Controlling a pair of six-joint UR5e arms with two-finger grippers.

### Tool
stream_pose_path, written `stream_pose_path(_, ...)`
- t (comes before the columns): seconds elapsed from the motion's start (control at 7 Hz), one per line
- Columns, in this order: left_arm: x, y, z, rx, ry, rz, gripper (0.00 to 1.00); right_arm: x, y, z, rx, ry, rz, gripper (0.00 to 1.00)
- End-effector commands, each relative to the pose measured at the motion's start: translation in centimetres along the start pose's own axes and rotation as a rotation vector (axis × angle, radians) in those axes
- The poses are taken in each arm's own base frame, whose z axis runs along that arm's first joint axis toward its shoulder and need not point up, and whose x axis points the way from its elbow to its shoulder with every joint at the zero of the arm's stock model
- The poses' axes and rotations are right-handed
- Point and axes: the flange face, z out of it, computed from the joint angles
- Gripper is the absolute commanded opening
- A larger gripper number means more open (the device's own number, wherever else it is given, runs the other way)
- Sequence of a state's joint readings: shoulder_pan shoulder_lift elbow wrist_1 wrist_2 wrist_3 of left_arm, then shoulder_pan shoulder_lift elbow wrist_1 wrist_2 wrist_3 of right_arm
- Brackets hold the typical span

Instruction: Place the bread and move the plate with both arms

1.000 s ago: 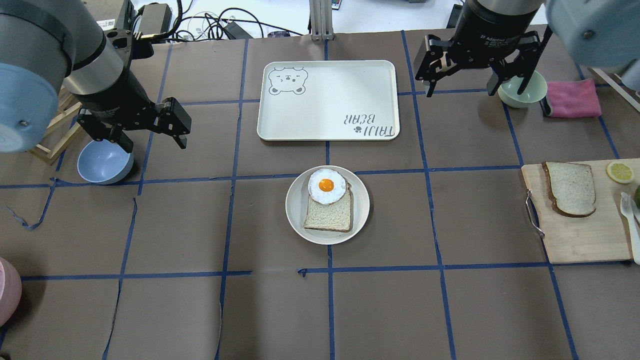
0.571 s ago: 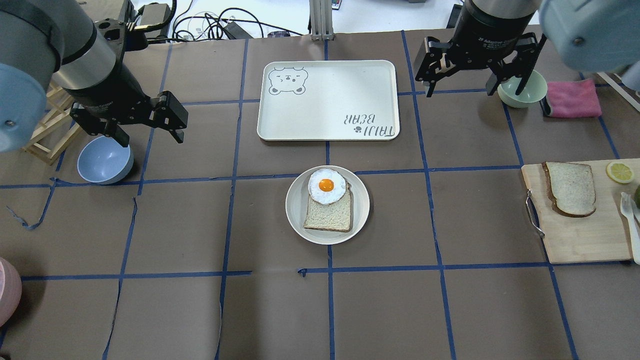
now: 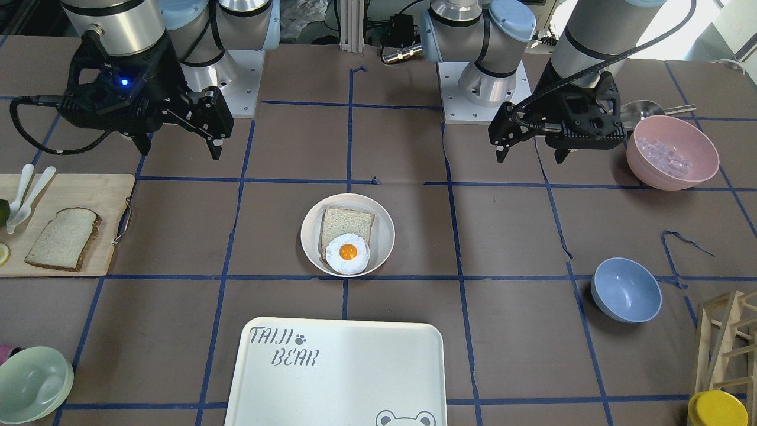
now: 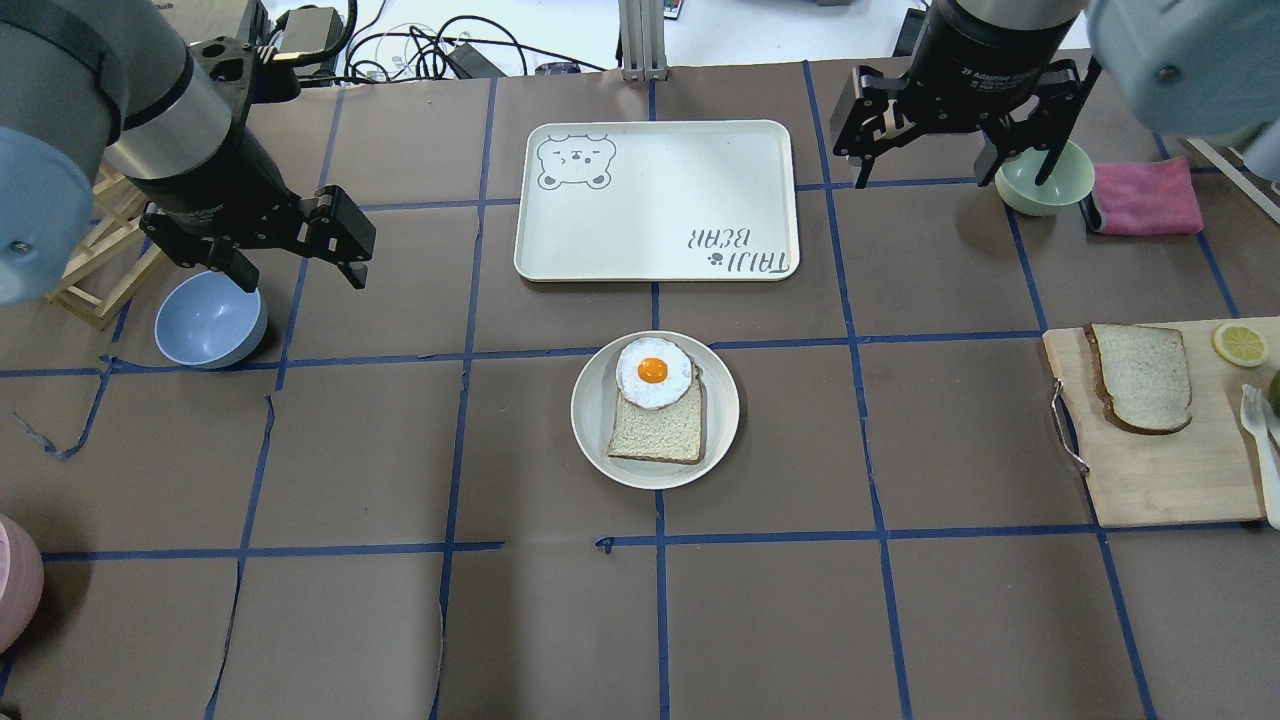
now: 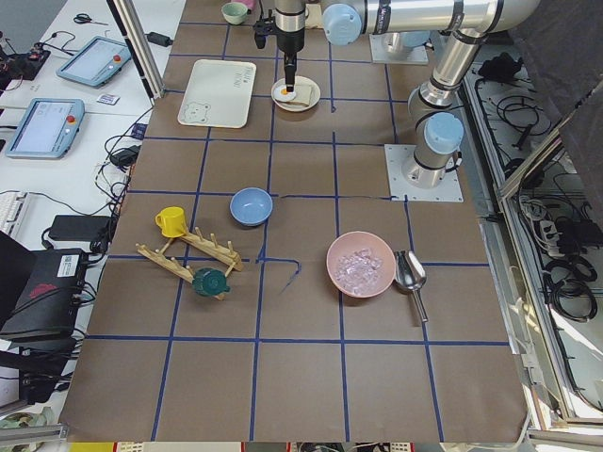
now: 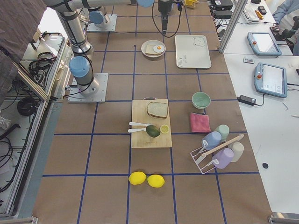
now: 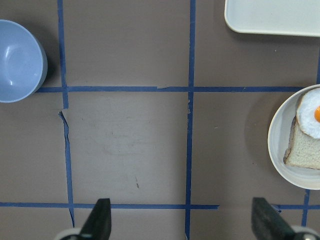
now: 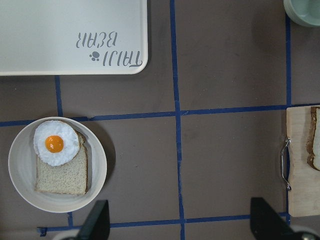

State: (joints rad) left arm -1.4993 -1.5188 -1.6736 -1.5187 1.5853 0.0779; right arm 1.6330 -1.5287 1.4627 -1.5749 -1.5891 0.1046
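Facing the robot from across the worktop [image 3: 414,154], the front camera shows the right claw [image 3: 180,151] and the left claw [image 3: 529,155] held up off the surface, each with its fingers spread wide and nothing between them. The plate [image 3: 309,236] sits at mid-table. It carries a squarer slice [image 3: 349,220] topped by a fried egg [image 3: 348,253], while the bread [image 3: 62,239] lies flat on a wooden board [image 3: 89,195], well off to the robot's right. From overhead, the left claw hangs by a blue bowl [image 4: 205,325] and the right one above a pale green bowl [image 4: 1065,190]. The white tray [image 4: 655,200] lies just beyond the plate, apart from it. The two side views give the same layout, too small for finger detail. The left wrist camera catches part of the plate at its right border. The right wrist camera sees the whole plate at lower left and a sliver of the bread on the board at the right border.
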Motion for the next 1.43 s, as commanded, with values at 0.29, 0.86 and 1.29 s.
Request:
stream_pose_path(0.29,-0.1,0.0,0.6,-0.014,-0.004,0.037,1.00,-0.2,-0.7,1.4,-0.002,0.006,-0.009,1.00)
stream_pose_path(0.86,0.0,0.2,0.2,-0.006,-0.003,0.060,1.00,0.4,-0.4,3.0,-0.028,0.007,0.014,1.00)
stream_pose_path(1.29,0.0,0.3,0.2,-0.006,-0.005,0.060,1.00,2.7,-1.2,3.7,-0.039,0.016,0.046,1.00)
